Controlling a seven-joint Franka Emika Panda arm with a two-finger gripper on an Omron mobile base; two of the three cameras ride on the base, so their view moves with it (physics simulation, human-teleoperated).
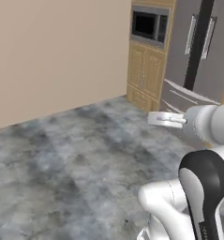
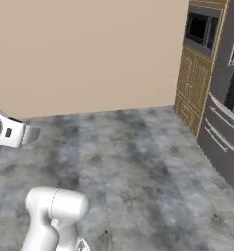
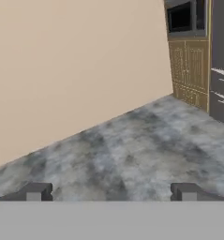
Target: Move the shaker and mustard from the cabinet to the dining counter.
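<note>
Fridge (image 1: 197, 56) cut by top, right edges; microwave (image 3: 184, 18) cut by top edge.

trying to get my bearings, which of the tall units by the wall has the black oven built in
The wooden unit nearest the beige wall: the black oven sits above its panelled doors. The grey fridge beside it has only long silver handles.

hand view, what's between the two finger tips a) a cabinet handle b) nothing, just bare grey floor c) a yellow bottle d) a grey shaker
b: the gripper stands wide open, its finger tips far apart, with grey mottled floor showing past them.
</note>
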